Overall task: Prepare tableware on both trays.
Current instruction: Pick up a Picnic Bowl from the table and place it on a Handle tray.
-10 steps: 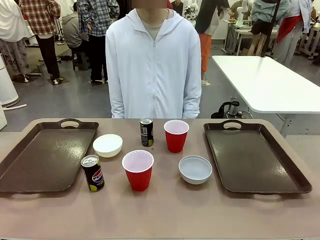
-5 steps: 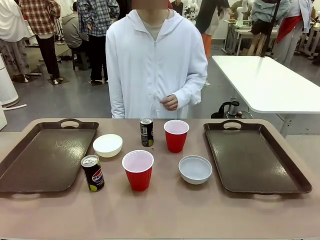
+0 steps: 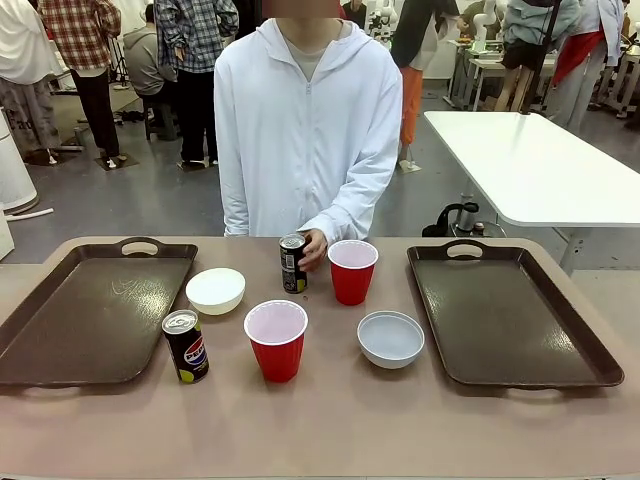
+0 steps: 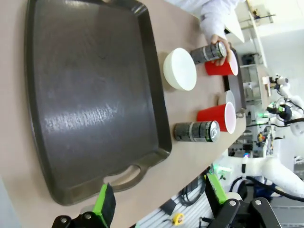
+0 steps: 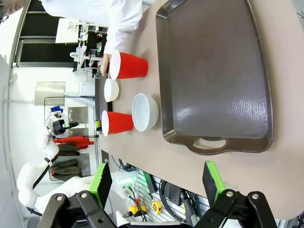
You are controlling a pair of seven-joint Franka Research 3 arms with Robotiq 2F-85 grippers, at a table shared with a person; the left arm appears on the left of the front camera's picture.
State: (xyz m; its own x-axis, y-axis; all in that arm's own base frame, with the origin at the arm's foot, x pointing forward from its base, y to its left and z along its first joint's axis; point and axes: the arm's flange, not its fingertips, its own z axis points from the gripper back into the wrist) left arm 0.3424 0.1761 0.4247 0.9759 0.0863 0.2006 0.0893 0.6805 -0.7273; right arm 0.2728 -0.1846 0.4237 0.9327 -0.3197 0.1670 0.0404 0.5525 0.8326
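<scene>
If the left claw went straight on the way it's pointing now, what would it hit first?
Most likely the bare floor of the left tray: the open left claw points at it, with nothing between. Depth is hard to judge.

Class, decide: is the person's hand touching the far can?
Touching. The front view shows the hand curled against the side of the far can, with no gap between them.

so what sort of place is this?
Likely a shared lab or workshop hall: bare grey floor, a white work table behind, bystanders standing about, two dark brown rectangular plastic trays staged on a tan tabletop.
</scene>
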